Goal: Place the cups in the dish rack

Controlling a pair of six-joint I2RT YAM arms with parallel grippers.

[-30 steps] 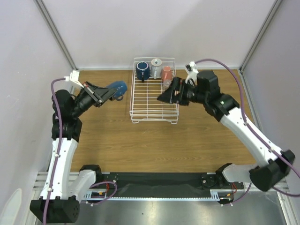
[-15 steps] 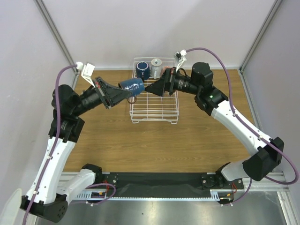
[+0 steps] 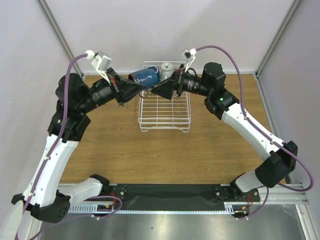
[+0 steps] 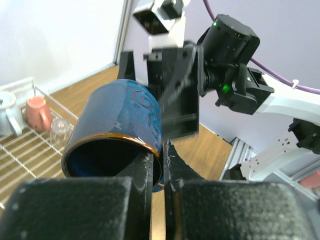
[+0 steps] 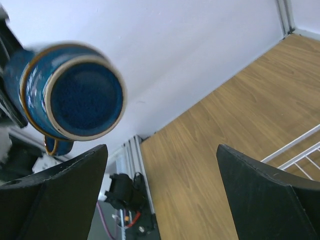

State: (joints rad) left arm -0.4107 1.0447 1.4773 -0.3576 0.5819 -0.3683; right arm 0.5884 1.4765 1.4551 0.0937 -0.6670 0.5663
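Note:
My left gripper (image 3: pixel 136 90) (image 4: pixel 164 148) is shut on the rim of the small dark blue cup (image 3: pixel 143 77) (image 4: pixel 120 122), one finger inside it. It holds the cup on its side in the air over the far left corner of the white wire dish rack (image 3: pixel 165 120). My right gripper (image 3: pixel 159 91) (image 5: pixel 162 147) is open and empty, facing the cup's base (image 5: pixel 86 98) from close by. The light grey mug (image 3: pixel 166 67) (image 4: pixel 7 107), salmon-pink cup (image 4: pixel 37 112) and clear glass tumbler (image 4: pixel 60 131) stand at the rack's far end. The navy mug is partly hidden behind the held cup.
The rack's near half is bare grid (image 3: pixel 164 112). Brown wooden tabletop (image 3: pixel 200 145) lies around it. Grey walls and metal posts (image 3: pixel 60 35) close the back and sides. Both arms reach high over the rack's far end.
My left arm has lifted and carried the blue cup right and farther back, over the rack's far left corner. My right gripper has swung left and up and now faces the cup.

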